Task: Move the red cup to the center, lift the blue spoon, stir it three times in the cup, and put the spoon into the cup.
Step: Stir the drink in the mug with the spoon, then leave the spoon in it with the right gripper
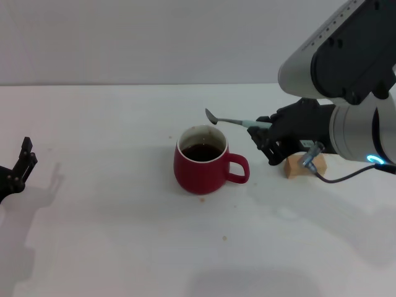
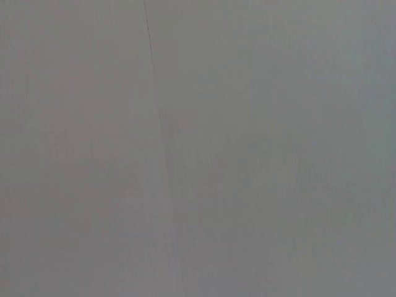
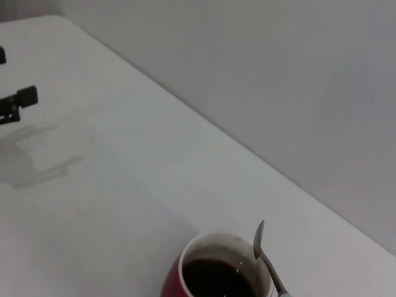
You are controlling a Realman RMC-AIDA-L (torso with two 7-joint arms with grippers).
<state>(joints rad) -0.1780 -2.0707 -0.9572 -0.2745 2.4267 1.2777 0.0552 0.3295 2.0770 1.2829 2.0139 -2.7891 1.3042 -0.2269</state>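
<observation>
The left gripper (image 1: 21, 162) sits idle at the far left edge of the head view, low over the table (image 1: 111, 247), its fingers wide apart and holding nothing. At mid-frame the cup (image 1: 202, 162) stands upright with dark liquid inside, its handle pointing toward the right of the frame; moving it to the center looks done. Just above and right of its rim, the spoon (image 1: 232, 121) is lifted clear of the table, nearly level, bowl toward the cup, handle clamped in the right gripper (image 1: 263, 133). That arm reaches in from the upper right, with a wooden block (image 1: 296, 167) below it. Whether stirring has begun cannot be told; placing the spoon in the cup remains.
</observation>
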